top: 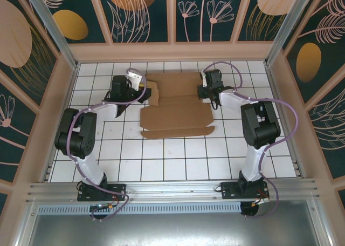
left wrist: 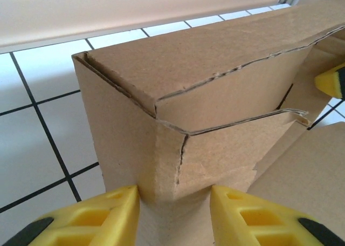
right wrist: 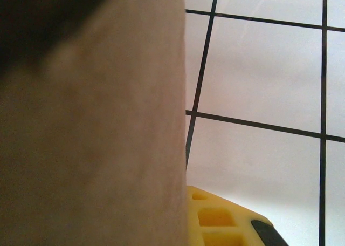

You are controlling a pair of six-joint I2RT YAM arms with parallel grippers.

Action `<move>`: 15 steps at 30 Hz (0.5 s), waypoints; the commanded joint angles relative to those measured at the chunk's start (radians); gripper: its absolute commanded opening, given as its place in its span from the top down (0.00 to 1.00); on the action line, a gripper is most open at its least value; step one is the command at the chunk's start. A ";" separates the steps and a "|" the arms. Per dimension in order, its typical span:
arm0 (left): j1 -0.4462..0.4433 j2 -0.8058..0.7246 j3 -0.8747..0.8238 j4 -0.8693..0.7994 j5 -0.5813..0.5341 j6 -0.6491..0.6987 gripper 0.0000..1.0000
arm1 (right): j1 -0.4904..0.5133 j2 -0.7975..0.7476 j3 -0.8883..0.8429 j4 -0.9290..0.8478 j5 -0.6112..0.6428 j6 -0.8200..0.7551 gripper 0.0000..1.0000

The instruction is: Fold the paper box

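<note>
My left gripper [left wrist: 175, 203] is open around the raised left corner of the paper box [top: 175, 108], one yellow finger on each side. The box lies on the white tiled table [top: 178, 159], toward the far side, between my grippers. My right gripper [top: 206, 90] is clamped tight on its right edge.
</note>
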State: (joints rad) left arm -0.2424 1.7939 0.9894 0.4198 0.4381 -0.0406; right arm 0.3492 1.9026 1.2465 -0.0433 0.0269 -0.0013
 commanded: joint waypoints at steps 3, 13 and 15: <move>-0.020 -0.004 0.038 -0.022 -0.180 0.013 0.60 | 0.018 -0.017 -0.003 -0.055 -0.021 -0.036 1.00; -0.029 0.096 0.182 -0.171 -0.334 -0.028 0.58 | 0.024 -0.019 0.005 -0.062 -0.024 -0.039 1.00; -0.032 0.119 0.208 -0.197 -0.339 -0.042 0.57 | 0.026 -0.018 0.005 -0.063 -0.024 -0.039 1.00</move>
State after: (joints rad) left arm -0.2722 1.8774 1.1526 0.2775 0.1558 -0.0555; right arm 0.3557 1.9026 1.2465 -0.0429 0.0269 -0.0013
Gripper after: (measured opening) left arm 0.424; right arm 0.096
